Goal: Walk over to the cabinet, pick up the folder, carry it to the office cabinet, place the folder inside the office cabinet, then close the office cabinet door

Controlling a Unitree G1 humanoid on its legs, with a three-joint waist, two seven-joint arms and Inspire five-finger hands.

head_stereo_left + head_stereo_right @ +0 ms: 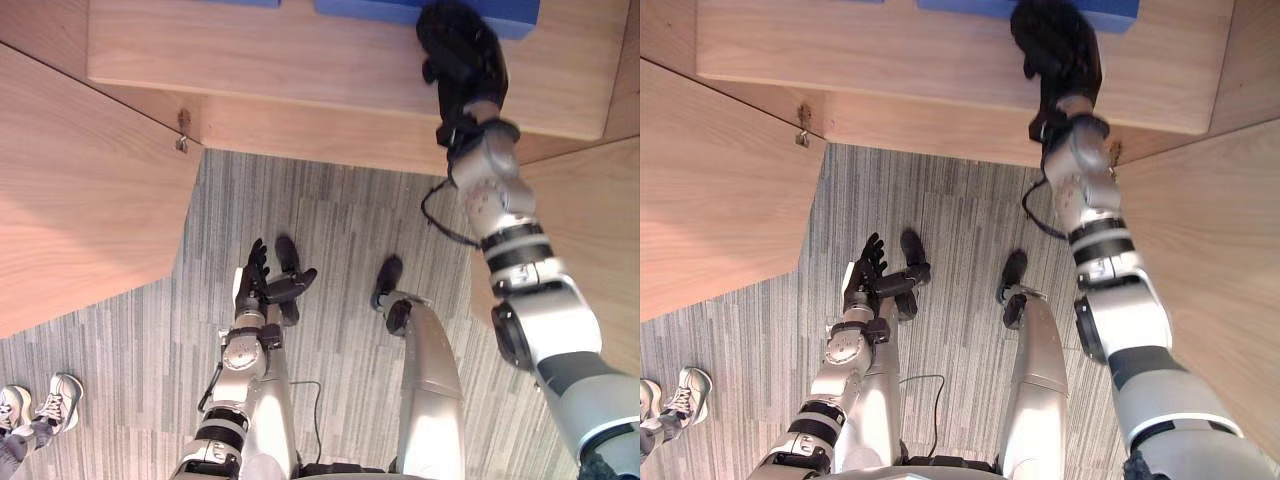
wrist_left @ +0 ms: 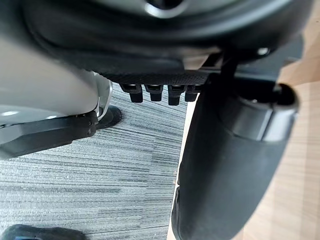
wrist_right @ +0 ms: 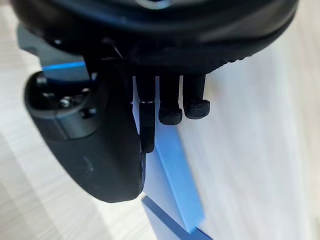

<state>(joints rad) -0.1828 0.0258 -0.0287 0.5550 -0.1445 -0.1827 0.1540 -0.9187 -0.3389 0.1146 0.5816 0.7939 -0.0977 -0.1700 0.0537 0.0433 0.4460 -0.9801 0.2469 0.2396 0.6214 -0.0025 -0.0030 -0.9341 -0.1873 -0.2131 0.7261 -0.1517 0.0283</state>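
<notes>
right hand (image 1: 458,48) is reached out over the light wooden cabinet shelf (image 1: 300,60), sitting right on top of the flat blue folder (image 1: 365,8). the folder lies flat on that shelf at its far edge, and in the right wrist view it (image 3: 172,185) runs underneath the hand (image 3: 100,145). honestly can't tell whether the hand has a grip on it or is just resting there, since its dark bulk covers the contact spot.

left hand (image 1: 262,285) hangs down low over the grey striped carpet (image 1: 330,220), well apart from the shelf, relaxed and spread fully open with the thumb sticking out sideways, holding nothing.

on the left a big wooden panel (image 1: 80,200) angles out from the cabinet, with a small metal fitting (image 1: 183,135) at its corner. another wooden panel (image 1: 600,220) stands on the right behind the right arm. someone's white sneakers (image 1: 55,400) are on the carpet at the lower left.
</notes>
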